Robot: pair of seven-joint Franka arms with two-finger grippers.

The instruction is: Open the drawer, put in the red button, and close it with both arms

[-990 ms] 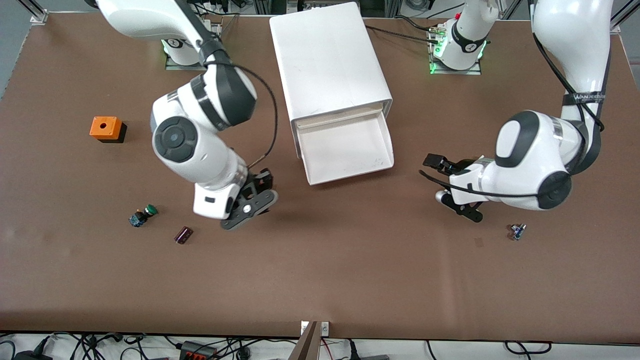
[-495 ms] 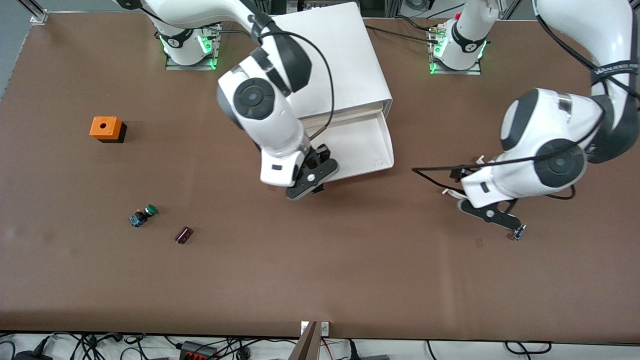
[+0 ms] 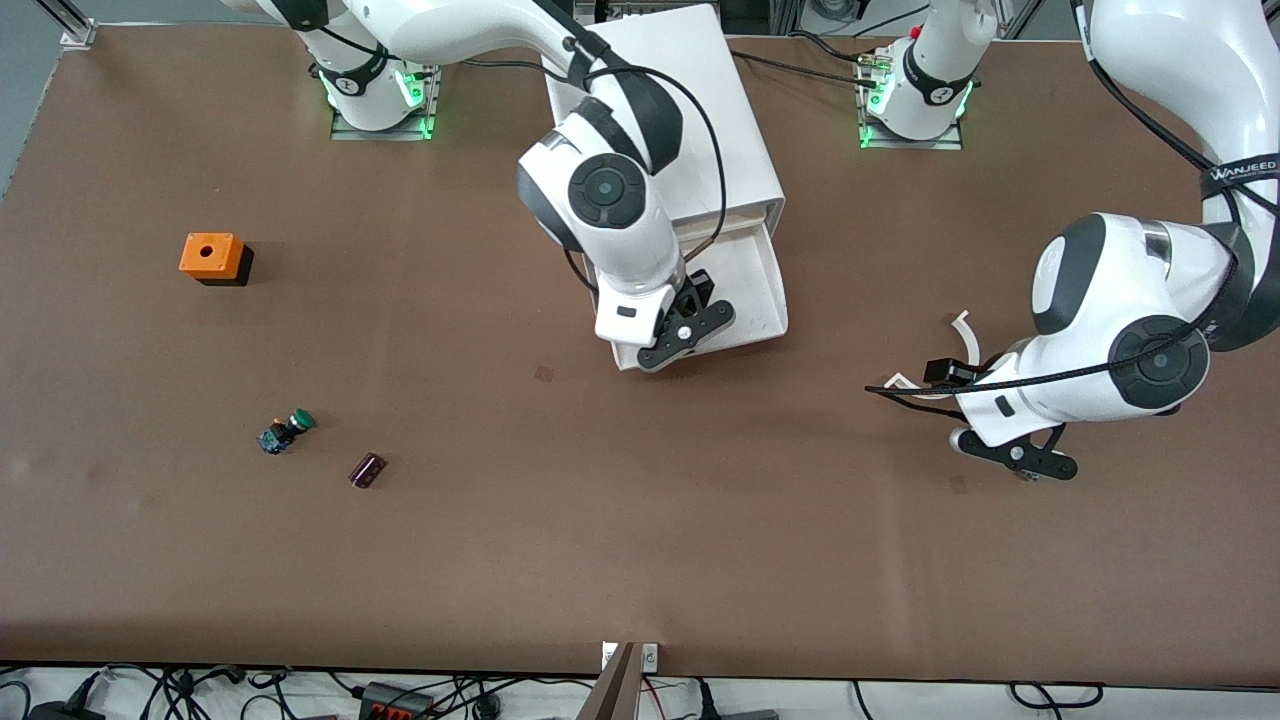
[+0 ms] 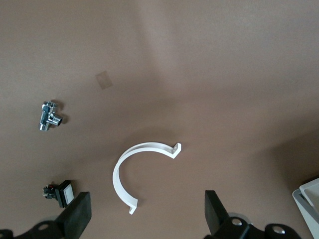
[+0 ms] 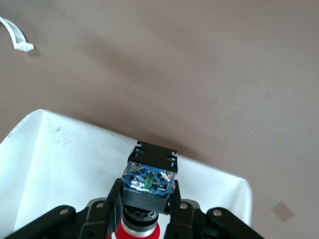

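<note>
Red button (image 5: 147,196) — blue base outward

The only lettering I can read is "WANJEED", white print on a black band wrapped round the left arm (image 3: 1240,168). The marks on the arm bases are too small to read.

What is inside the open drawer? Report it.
The drawer shows bare white floor. The right end effector, shut on the red button, hangs over its front corner and covers part of the floor.
</note>
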